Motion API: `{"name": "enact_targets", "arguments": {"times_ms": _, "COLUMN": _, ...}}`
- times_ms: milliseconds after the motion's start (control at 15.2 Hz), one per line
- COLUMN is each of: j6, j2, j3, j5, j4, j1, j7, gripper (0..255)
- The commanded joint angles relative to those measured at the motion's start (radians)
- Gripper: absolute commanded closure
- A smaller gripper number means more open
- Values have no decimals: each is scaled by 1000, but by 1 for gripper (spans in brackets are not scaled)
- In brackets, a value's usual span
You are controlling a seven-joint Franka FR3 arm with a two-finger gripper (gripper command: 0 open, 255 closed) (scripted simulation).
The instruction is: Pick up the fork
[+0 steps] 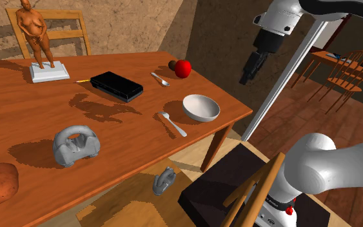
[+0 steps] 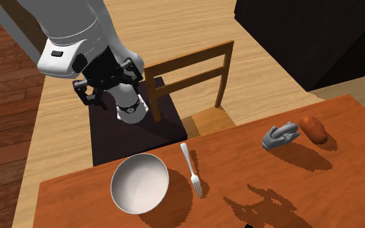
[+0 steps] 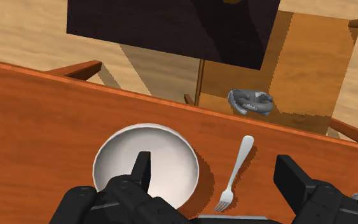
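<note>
Near the bench [image 1: 19, 116] edge closest to the stand, the fork [image 1: 172, 123] is lying flat just beside the white bowl [image 1: 201, 108], not touching it. Above them, the claw [image 3: 214, 167] is hovering with its fingers spread wide, gripping nothing.

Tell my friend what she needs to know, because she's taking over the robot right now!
Gripper: open, holding nothing, up in the air and looking down at the table.
Fork: lying flat on the table right beside the white bowl, close to the table edge nearest the robot's stand. Nothing is touching it.
Done: the gripper is roughly aimed at the fork.
Left: probably lower the gripper over the fork's handle, shut the fingers on it, and lift it. Watch the bowl, since it sits close by.
</note>
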Motion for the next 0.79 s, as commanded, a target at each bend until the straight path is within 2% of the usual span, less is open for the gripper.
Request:
{"name": "enact_targets", "arguments": {"times_ms": 0, "j6": 0, "j2": 0, "j3": 0, "j5": 0, "j4": 0, "j1": 0, "j7": 0, "gripper": 0}}
{"name": "enact_targets", "arguments": {"times_ms": 726, "j6": 268, "j2": 281, "j3": 165, "j5": 58, "j4": -46, "j1": 17, "j7": 200, "gripper": 0}}
